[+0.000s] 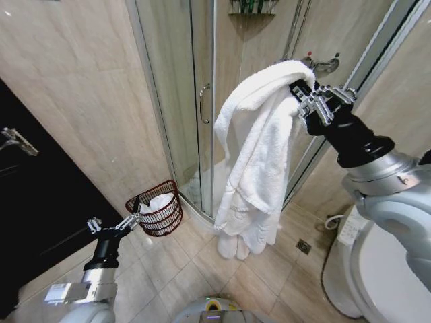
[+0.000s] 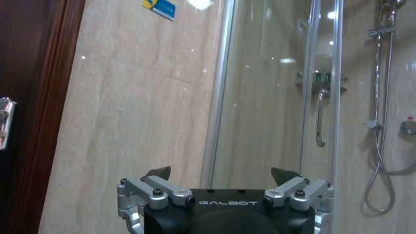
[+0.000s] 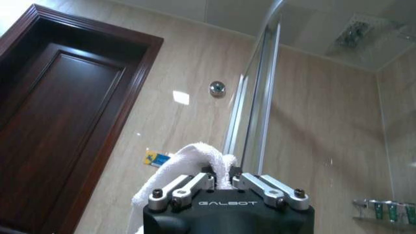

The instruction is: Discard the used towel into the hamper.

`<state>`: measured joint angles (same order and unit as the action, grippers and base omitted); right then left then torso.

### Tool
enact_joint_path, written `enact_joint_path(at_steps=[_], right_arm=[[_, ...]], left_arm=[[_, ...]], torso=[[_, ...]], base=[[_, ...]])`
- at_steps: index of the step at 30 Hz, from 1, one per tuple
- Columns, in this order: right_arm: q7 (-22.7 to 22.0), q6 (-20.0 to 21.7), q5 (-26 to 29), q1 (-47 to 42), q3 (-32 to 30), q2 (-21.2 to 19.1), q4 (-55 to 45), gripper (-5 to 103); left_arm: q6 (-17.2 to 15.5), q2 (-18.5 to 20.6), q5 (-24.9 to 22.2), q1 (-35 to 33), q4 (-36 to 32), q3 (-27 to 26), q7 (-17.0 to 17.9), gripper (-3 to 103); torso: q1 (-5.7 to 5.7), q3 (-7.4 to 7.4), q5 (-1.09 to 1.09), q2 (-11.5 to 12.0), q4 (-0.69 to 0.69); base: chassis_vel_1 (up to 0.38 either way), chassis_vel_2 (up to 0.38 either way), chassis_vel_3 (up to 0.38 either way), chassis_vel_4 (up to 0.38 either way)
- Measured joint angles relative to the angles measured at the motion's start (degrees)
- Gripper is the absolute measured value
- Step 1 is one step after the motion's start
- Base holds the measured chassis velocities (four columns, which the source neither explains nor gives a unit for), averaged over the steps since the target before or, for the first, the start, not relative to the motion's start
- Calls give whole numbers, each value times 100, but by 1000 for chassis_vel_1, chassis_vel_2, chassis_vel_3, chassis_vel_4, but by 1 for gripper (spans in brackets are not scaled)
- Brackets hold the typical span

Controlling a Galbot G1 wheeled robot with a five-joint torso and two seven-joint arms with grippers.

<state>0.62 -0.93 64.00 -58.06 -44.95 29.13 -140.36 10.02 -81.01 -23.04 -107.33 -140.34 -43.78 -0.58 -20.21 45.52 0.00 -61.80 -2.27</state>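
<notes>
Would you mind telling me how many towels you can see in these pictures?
2. One white towel hangs from the right tool, raised by the shower door. Another white one lies inside the hamper on the floor; more may be hidden beneath.

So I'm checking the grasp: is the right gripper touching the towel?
Touching. In the right wrist view the right gripper is shut on a fold of the white towel pinched between its fingers.

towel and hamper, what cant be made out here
- Towel: where the right pincer grips it is buried in folds, head view.
- Hamper: its bottom is hidden by white cloth inside; the left pincer overlaps its near rim.
- Right wrist view: the towel's hanging length is behind the pincer body.
</notes>
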Motion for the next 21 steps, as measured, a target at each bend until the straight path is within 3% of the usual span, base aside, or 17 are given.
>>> enact_joint_path(at_steps=[21], right_arm=[[2, -12, 5, -99, -84, 46, -69, 9]], left_arm=[[0, 0, 0, 0, 0, 0, 0, 100]], torso=[[-296, 341, 0, -638, 0]], base=[[0, 0, 0, 0]])
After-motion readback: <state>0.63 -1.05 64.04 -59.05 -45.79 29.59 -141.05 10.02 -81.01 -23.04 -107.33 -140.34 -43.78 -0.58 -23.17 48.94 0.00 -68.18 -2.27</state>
